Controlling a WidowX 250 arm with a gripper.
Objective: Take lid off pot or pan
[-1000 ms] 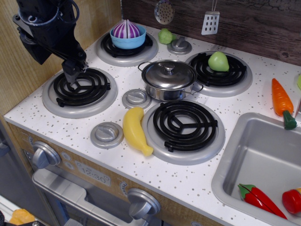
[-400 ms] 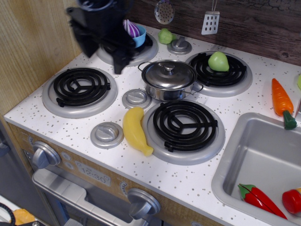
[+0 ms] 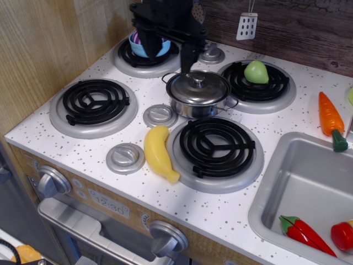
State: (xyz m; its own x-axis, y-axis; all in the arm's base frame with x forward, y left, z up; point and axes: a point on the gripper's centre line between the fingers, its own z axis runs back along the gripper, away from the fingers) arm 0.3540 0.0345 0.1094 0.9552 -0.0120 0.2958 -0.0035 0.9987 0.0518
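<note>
The gripper (image 3: 188, 59) hangs just behind and above the lid (image 3: 198, 86), which sits closed on the pot (image 3: 194, 106); whether its fingers are apart cannot be told.

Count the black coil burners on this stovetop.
4: front left, front right, back right under a green fruit, back left under the blue bowl, partly hidden by the arm.

Open air directly above the domed steel lid (image 3: 198, 86) with its small knob, seated on the shallow steel pot (image 3: 199, 101). Crowded behind by the black gripper (image 3: 188, 59) and the light blue bowl (image 3: 148, 46). Hemmed in front by a grey ridged disc (image 3: 160, 115) and yellow plastic banana (image 3: 159, 153); green pear (image 3: 256, 72) well right.
</note>
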